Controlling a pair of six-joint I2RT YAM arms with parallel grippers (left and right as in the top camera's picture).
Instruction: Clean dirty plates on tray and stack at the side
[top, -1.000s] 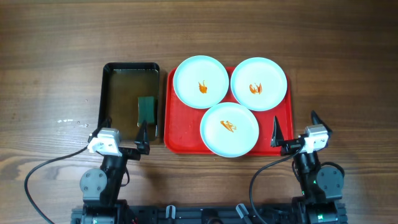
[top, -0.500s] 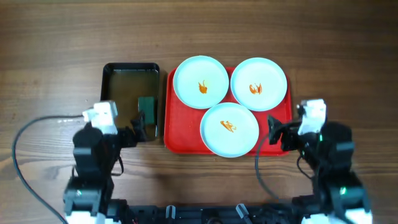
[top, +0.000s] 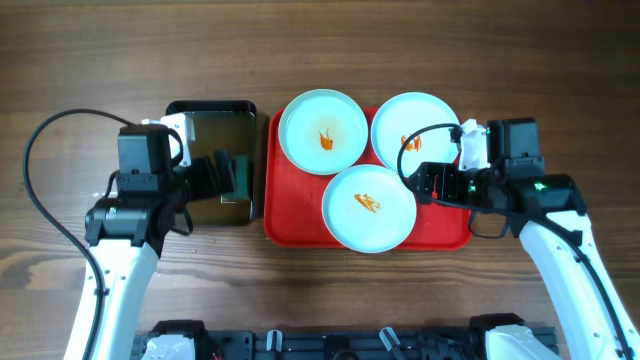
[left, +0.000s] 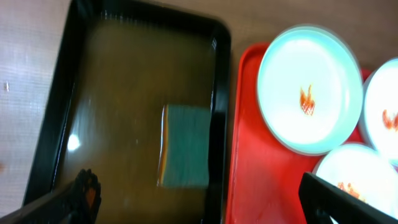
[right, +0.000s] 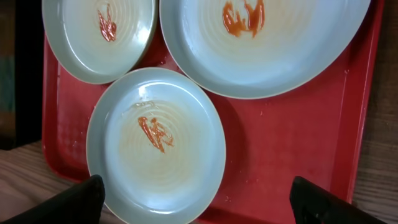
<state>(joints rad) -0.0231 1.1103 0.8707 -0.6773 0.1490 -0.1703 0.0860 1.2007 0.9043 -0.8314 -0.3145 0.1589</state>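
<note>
Wooden table (top: 80, 60), three smeared plates (top: 323, 131) unwiped on red tray (top: 290, 215); left gripper (top: 222, 172) over sponge (left: 185, 145) in basin (top: 168, 150) at 9 o'clock, right gripper (top: 425, 180) at tray's 3 o'clock edge, both agape, empty; sponge pickup seemingly next, needing straight descent.

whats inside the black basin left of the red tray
Brownish water fills the black basin, and a green sponge lies in it near the right wall. The floor under the sponge is covered, and the basin's near end is out of the wrist view.
</note>
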